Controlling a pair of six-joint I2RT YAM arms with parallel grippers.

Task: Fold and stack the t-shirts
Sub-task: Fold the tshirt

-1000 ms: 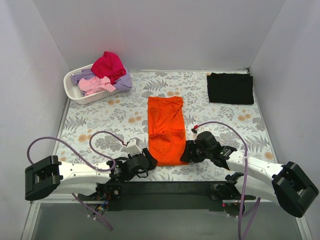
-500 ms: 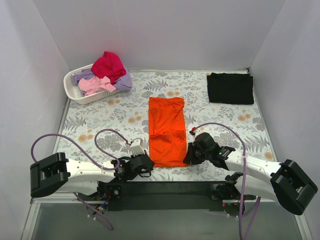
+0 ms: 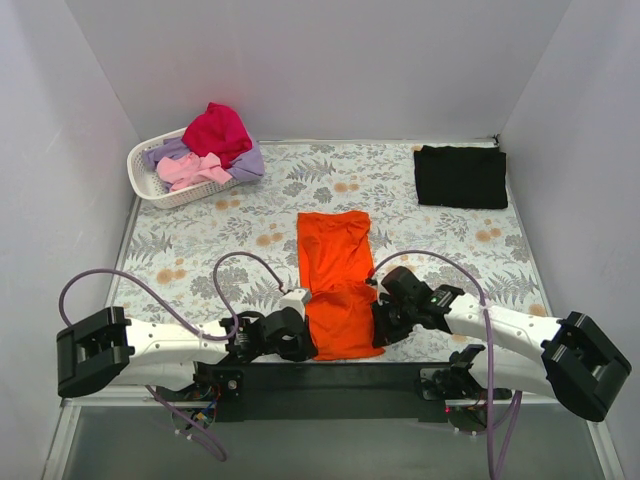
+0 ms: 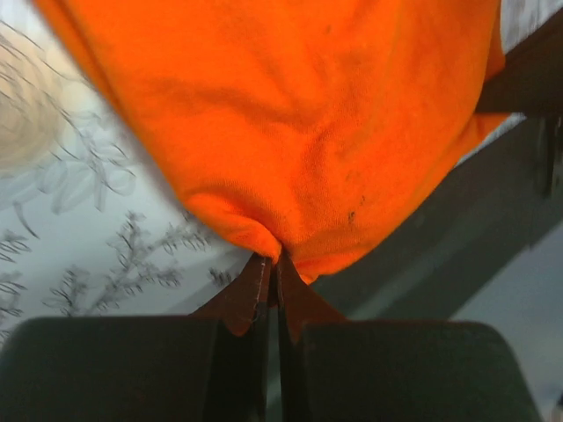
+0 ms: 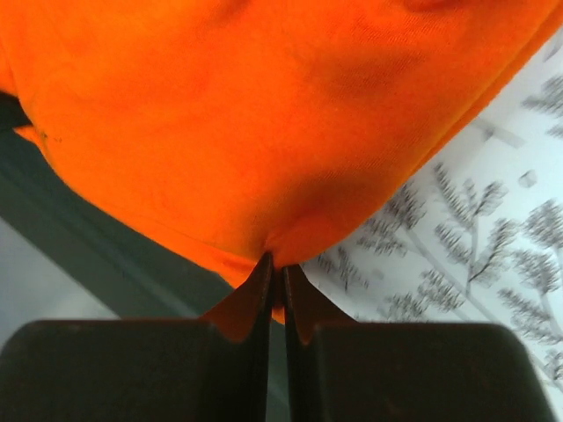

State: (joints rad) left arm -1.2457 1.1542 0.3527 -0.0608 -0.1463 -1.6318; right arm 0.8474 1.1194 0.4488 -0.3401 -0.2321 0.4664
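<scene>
**A:** What sits farthest left of the orange t-shirt (image 3: 335,262)?

**B:** A white slotted plastic basket (image 3: 141,166), well off to its far left. It holds a loose heap of soft cloth: a magenta shirt (image 3: 217,130) mounded on top, a pink one (image 3: 190,170) crumpled below it, and a lavender one (image 3: 248,160) spilling over the rim.

**A:** And nearer in?

**B:** The left gripper (image 4: 271,264) is at the orange shirt's near left corner. Its dark, tapered fingers are pressed together on the hem, and the fabric gathers into a small pucker right at the tips.

**A:** What about the shirt itself?

**B:** It is a long, narrow rectangle of bright, fine-knit jersey, lying lengthwise on the grey floral table cloth (image 3: 200,250). The far part lies flat. The near end is rumpled, with a crease running across it — the two wrist views show it billowing in smooth folds above the fingertips.

**A:** And on the right side?

**B:** The right gripper (image 5: 274,264) mirrors the left at the near right corner. Its fingers are closed tight on a pinch of orange hem, with the leaf print of the cloth visible beside them.

**A:** Anything beyond that?

**B:** A black t-shirt (image 3: 460,177) lies well apart to the far right of the orange one. It is matte, folded into a neat, flat, roughly square shape, and sits by the table cloth's far corner.
</scene>
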